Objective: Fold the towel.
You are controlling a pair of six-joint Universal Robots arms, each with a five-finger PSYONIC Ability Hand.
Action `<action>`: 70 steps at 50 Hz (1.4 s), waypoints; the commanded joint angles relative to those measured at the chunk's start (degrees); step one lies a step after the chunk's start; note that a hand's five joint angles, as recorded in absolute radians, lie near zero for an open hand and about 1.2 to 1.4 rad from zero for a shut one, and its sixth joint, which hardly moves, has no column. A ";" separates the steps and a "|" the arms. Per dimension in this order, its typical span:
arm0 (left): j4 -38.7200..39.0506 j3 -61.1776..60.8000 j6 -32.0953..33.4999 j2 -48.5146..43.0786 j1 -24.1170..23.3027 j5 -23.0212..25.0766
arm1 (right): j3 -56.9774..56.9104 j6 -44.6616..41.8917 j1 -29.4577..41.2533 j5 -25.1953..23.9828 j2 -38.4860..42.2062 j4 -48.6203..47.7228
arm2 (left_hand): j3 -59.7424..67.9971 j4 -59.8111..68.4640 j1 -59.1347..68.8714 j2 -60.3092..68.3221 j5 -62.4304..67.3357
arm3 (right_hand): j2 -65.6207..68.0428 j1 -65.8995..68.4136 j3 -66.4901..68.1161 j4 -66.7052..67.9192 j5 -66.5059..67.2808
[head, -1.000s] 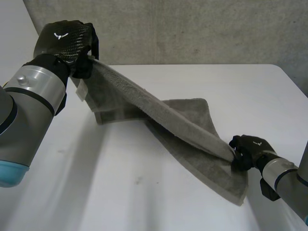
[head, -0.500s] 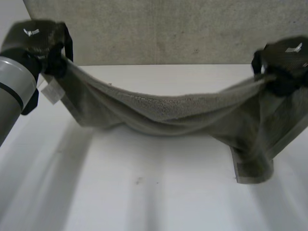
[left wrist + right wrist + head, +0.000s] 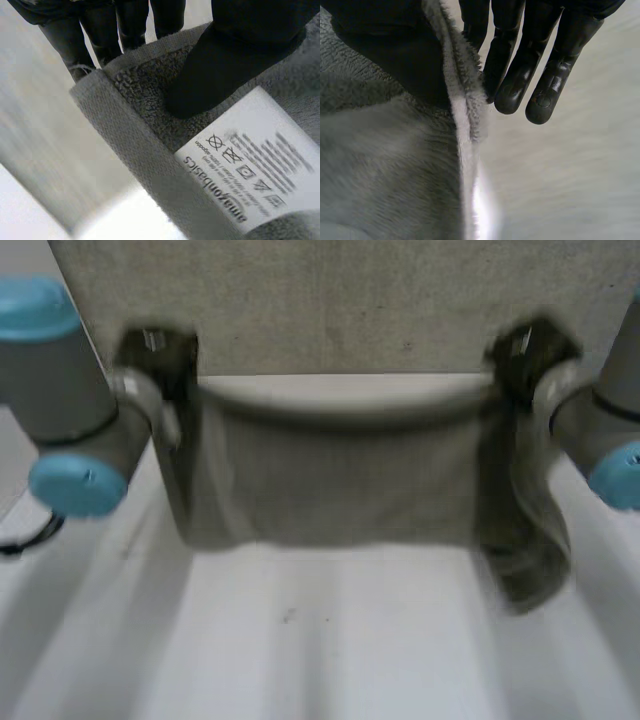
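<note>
My left hand (image 3: pixel 235 55) is clamped on the towel (image 3: pixel 135 110). In its wrist view the thumb presses into the pile just inside the hem, and the fingers (image 3: pixel 65 35) run down behind the cloth on the other side, so the corner is pinched between them. A white care label (image 3: pixel 250 165) with black print lies on the towel right next to the thumb tip.

My right hand (image 3: pixel 385 45) grips the opposite end. The towel's edge stands up between the thumb on one side and the straight fingers (image 3: pixel 517 80) on the other, nipped there.

From the head camera I see both hands raised over the far edge of the worktop (image 3: pixel 330 640), left (image 3: pixel 160 360) and right (image 3: pixel 525 355), well apart. The towel is stretched between them, its top edge sagging slightly in the middle. It hangs down like a curtain in front of the grey wall (image 3: pixel 340 300). Under the right hand a looser bunch of cloth (image 3: pixel 530 560) drops lower than the rest. I cannot tell whether the bottom edge touches the worktop. Both arms, the left arm (image 3: pixel 70 410) and the right arm (image 3: pixel 600 430), reach in from the sides.
</note>
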 commanded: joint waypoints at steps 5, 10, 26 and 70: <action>23.30 8.55 -0.83 4.30 0.69 -0.40 | 4.83 -2.29 2.33 -4.31 -10.90 -30.25 | 10.32 10.23 11.10 10.19 10.60 | 12.81 27.44 12.40 11.91 13.49; 22.76 -6.97 -1.80 7.91 0.87 0.03 | 11.69 -1.59 2.15 -5.29 -11.18 -21.39 | 10.32 10.23 11.10 10.19 10.60 | 12.81 27.44 12.40 11.91 13.49; 27.77 -36.66 -1.45 5.19 1.57 0.12 | 29.99 12.28 1.45 -12.59 2.17 -12.84 | 10.32 10.23 11.10 10.19 10.60 | 12.81 27.44 12.40 11.91 13.49; 26.20 -41.84 -1.80 9.41 5.27 -0.23 | 49.86 45.44 -15.08 -12.24 -6.96 -16.70 | 10.32 10.23 11.10 10.19 10.60 | -20.27 -5.64 -20.68 -21.16 -19.59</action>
